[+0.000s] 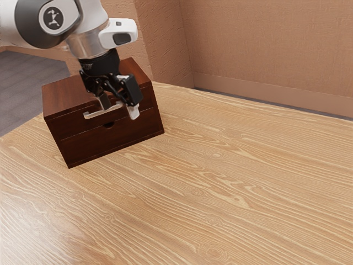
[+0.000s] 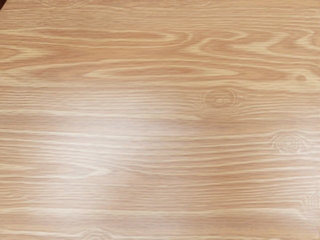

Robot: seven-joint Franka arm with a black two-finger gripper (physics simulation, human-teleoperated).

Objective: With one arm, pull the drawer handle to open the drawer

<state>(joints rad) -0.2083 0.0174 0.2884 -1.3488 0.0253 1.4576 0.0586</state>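
A dark brown wooden drawer box [image 1: 66, 96] stands on the table at the exterior view's upper left. A pale grey bar handle [image 1: 94, 114] sits on the box's front, with a small dark notch below it. My black gripper [image 1: 118, 109] hangs from above right at the handle. Its two fingers [image 1: 103, 101] stand well apart along the bar and are open, not pinching it. One fingertip lies over the bar's middle, the other at its end towards the exterior view's right. The drawer front looks flush with the box.
The light wooden table [image 1: 220, 182] spreads wide in front of the box and towards the exterior view's right; the wrist view looks at its grain [image 2: 160, 120]. Brown walls [image 1: 265, 44] rise behind the table's far edge. Grey floor [image 1: 22, 83] lies beyond the box.
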